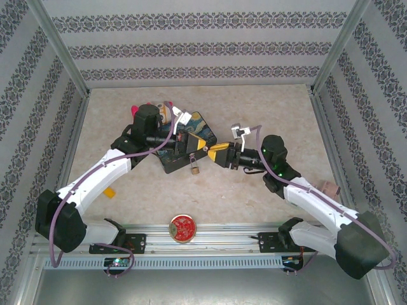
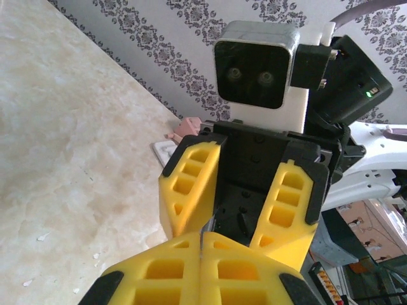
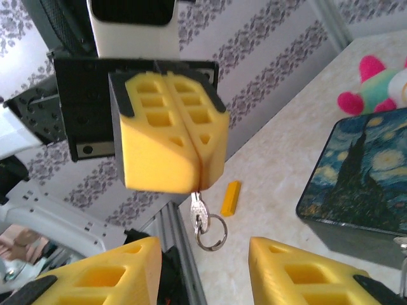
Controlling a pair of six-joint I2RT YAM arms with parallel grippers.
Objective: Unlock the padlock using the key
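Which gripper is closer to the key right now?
Left. The left gripper is shut on the key, which hangs below its tips with a ring. The right gripper faces it, open and not touching the key.

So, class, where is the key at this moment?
In the right wrist view, the key hangs pinched in the shut left gripper, to the left of the starry-painted tin in that view.
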